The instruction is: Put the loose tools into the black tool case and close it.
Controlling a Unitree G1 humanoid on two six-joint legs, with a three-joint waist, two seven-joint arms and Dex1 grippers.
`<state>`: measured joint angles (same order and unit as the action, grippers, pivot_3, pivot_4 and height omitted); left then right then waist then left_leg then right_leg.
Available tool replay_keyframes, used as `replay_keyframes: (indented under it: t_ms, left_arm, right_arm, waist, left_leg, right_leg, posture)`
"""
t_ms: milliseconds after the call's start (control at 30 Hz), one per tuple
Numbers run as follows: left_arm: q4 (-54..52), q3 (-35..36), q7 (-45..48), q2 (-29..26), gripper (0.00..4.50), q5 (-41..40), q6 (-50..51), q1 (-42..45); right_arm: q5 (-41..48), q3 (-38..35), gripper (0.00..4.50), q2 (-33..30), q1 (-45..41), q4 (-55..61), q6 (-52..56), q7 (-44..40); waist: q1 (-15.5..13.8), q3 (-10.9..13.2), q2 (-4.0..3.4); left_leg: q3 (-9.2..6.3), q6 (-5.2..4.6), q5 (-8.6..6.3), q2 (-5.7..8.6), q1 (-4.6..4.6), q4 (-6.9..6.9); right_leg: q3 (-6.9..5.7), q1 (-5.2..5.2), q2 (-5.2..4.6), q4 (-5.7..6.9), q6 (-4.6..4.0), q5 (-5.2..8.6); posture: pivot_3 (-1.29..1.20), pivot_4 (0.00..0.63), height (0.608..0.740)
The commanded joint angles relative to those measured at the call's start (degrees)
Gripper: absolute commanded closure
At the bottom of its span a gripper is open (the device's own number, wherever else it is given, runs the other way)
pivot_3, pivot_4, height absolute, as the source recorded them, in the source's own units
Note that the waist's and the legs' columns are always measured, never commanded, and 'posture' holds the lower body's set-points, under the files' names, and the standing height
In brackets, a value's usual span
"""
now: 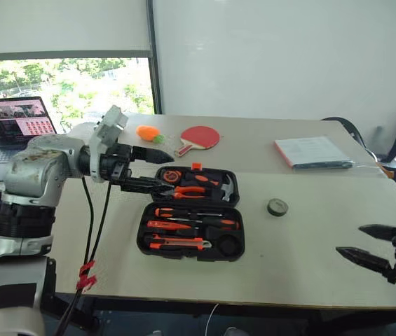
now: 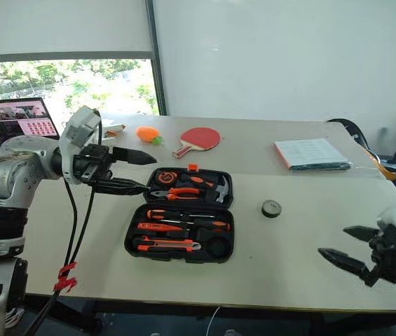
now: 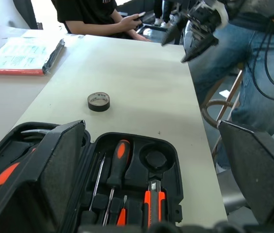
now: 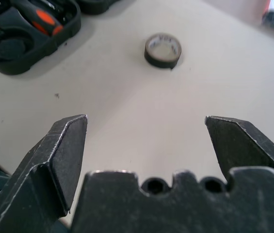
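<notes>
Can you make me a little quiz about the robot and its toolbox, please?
1. True or false: the black tool case lies open on the table.
2. Which loose tool is still outside the case? A) the tape roll B) the hammer C) the pliers
3. Fill in: both the left gripper and the right gripper are ____, holding nothing.

Key:
1. True. Both halves lie flat with the tools showing.
2. A. The tape roll sits on the table to the right of the case.
3. Open.
</notes>
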<state>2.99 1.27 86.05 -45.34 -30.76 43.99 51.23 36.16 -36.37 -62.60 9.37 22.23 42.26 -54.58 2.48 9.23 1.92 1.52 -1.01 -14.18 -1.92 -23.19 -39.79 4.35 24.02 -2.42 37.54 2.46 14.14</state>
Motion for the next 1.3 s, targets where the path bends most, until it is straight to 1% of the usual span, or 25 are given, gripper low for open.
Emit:
replay_keyframes:
  t_ms: [33,100,167,267,367,500,600,700,867,1033,1133,1300]
  left_arm:
    - [-3.4,1.2,-0.6,-2.1,0.01,-1.4,-0.6,-0.8]
    - [-4.2,1.4,-1.1,-2.9,0.01,-1.5,-0.9,-1.5]
    - [-4.9,1.3,-1.7,-4.0,0.01,-0.9,-2.0,-2.1]
    - [-5.7,0.9,-3.4,-4.5,0.01,0.5,-4.2,-2.8]
    - [-6.8,0.9,-4.3,-4.9,0.01,0.0,-4.3,-3.6]
    - [-8.0,0.9,-5.7,-5.4,0.01,-0.2,-4.2,-4.2]
    - [-8.4,1.0,-6.2,-6.0,0.00,-0.4,-4.2,-4.4]
    - [-8.7,1.1,-6.6,-6.6,0.00,-0.5,-4.1,-4.5]
    - [-8.5,0.9,-6.8,-7.4,0.00,-0.5,-4.6,-4.6]
    - [-7.8,0.1,-7.0,-7.0,0.00,0.0,-5.3,-3.6]
    - [-7.4,-0.5,-6.8,-6.7,0.00,0.2,-5.7,-3.0]
    - [-7.3,-1.5,-6.4,-6.2,0.00,0.1,-5.9,-2.4]
  right_arm:
    - [-2.1,11.2,0.00,-2.1,-11.1,-4.7,-2.6,-1.1]
    - [-6.0,21.6,0.00,-1.3,-21.6,-8.8,-3.3,-1.8]
    - [-11.2,31.3,0.00,0.6,-31.3,-14.0,-4.3,-3.0]
    - [-18.5,42.0,0.00,4.2,-41.8,-23.1,-6.8,-5.6]
    - [-24.6,48.7,0.00,8.9,-49.3,-33.2,-10.6,-6.5]
    - [-31.1,54.0,0.00,13.2,-55.2,-45.0,-15.6,-7.5]
    - [-34.7,55.7,0.73,15.4,-58.1,-53.0,-19.1,-7.3]
    - [-36.5,55.2,1.72,16.8,-60.3,-57.4,-21.0,-7.3]
    - [-36.8,53.8,1.72,16.8,-60.3,-57.6,-20.9,-9.4]
    - [-37.5,53.3,1.72,17.6,-59.2,-58.6,-21.7,-8.9]
    - [-37.7,52.8,2.42,18.4,-59.3,-59.6,-21.7,-8.1]
    - [-37.5,51.7,4.22,18.2,-58.5,-58.4,-21.4,-8.7]
  waist:
    - [0.0,0.0,-0.01]
    - [0.1,0.0,-0.03]
    - [0.3,0.2,-0.12]
    - [-0.1,0.2,-0.16]
    - [-0.6,0.3,-0.21]
    - [-1.2,0.3,-0.23]
    - [-1.4,0.3,-0.24]
    - [-1.3,0.3,-0.24]
    - [-1.2,0.3,-0.25]
    - [-1.2,0.3,-0.25]
    - [-1.1,0.3,-0.25]
    - [-1.1,0.3,-0.25]
  left_leg:
    - [0.00,0.02,0.02,-0.01,-0.01,0.02]
    - [-0.01,0.02,0.02,-0.01,-0.07,0.03]
    - [0.06,0.02,0.02,0.00,-0.08,0.03]
    - [0.09,0.02,0.02,0.02,-0.14,0.05]
    - [0.08,0.02,0.01,0.03,-0.33,0.05]
    - [0.07,0.01,0.00,0.06,-0.64,0.00]
    - [0.07,0.01,0.00,0.06,-0.65,0.02]
    - [0.07,0.02,0.00,0.06,-0.64,0.02]
    - [0.06,0.02,0.01,0.06,-0.59,0.02]
    - [0.06,0.03,0.01,0.06,-0.58,0.00]
    - [0.06,0.03,0.01,0.06,-0.58,0.01]
    - [0.05,0.03,0.02,0.06,-0.57,0.00]
  right_leg:
    - [-0.01,0.05,0.02,0.02,-0.02,0.00]
    - [-0.02,0.09,0.03,0.04,-0.06,0.01]
    - [0.10,0.15,0.02,0.04,-0.31,-0.15]
    - [0.09,0.23,0.01,0.01,-0.40,-0.21]
    - [-0.02,0.33,-0.04,-0.06,-0.41,-0.21]
    - [-0.07,0.55,-0.11,-0.09,-0.38,-0.23]
    - [-0.10,0.56,-0.13,-0.10,-0.39,-0.24]
    - [-0.11,0.56,-0.12,-0.07,-0.40,-0.25]
    - [-0.10,0.56,-0.10,0.03,-0.42,-0.25]
    - [-0.11,0.56,-0.10,0.06,-0.43,-0.26]
    - [-0.11,0.56,-0.10,0.06,-0.43,-0.26]
    - [-0.10,0.56,-0.10,0.08,-0.43,-0.26]
  posture:
    - [0.00,0.150,0.736]
    - [0.00,0.150,0.736]
    - [0.00,0.150,0.736]
    - [0.00,0.150,0.736]
    - [0.00,0.150,0.736]
    - [0.00,0.150,0.736]
    - [0.00,0.150,0.736]
    - [0.00,0.150,0.736]
    - [0.00,0.150,0.736]
    - [0.00,0.150,0.736]
    - [0.00,0.150,0.736]
    - [0.00,0.150,0.736]
